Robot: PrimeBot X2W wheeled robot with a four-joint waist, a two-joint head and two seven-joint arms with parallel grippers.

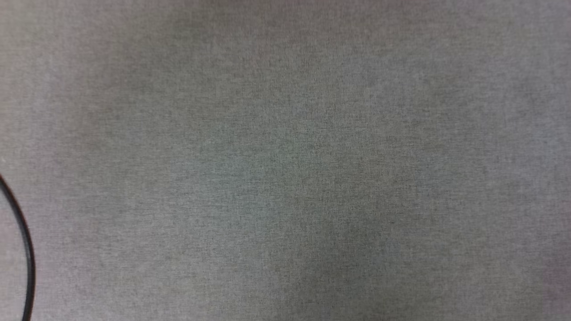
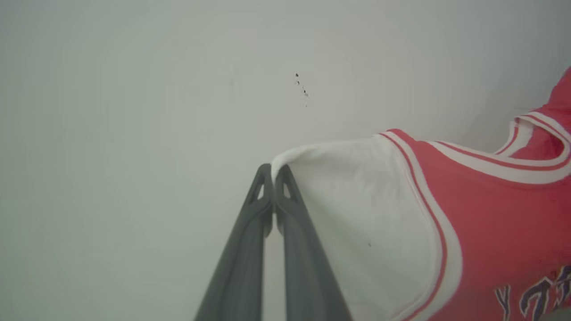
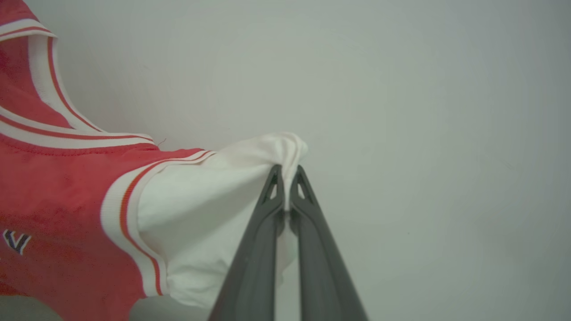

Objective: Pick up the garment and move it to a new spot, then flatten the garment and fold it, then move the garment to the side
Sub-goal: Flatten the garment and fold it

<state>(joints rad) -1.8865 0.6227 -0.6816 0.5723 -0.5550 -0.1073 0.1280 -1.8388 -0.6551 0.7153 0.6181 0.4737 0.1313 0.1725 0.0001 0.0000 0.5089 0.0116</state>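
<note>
left gripper (image 2: 273, 171) is closed tight, its two dark fingers (image 2: 241, 267) pinching the tip of a white sleeve (image 2: 357, 214) of the garment (image 2: 490, 214). right gripper (image 3: 287, 171) is clamped the same way, fingers (image 3: 321, 267) together on a bunched fold of the other white sleeve (image 3: 209, 209).

the garment (image 3: 58, 196) hangs spread between the two grips. its shoulder line, the long axis here, runs left to right from one gripper to the other. in the left wrist view the red body runs off the right edge. in the right wrist view it runs off the left edge. white-and-red striped trim (image 2: 441, 240) borders each sleeve where it meets the red cloth. the striped collar (image 2: 535, 147) sits in the middle part of the shirt, toward the top of both wrist views.

dark, white-edged lettering (image 2: 535, 298) shows at the lower right of the left wrist view, cut by the edge and not readable. a mark like a "v" (image 3: 15, 240) sits at the left edge of the right wrist view.

behind the garment is a pale, plain background (image 2: 134, 111) with a few dark specks (image 2: 303, 89); whether it is a wall i cannot tell. the head view looks on a grey woven surface (image 1: 285, 160), with a thin black cable (image 1: 26, 254) curving at its lower left.
</note>
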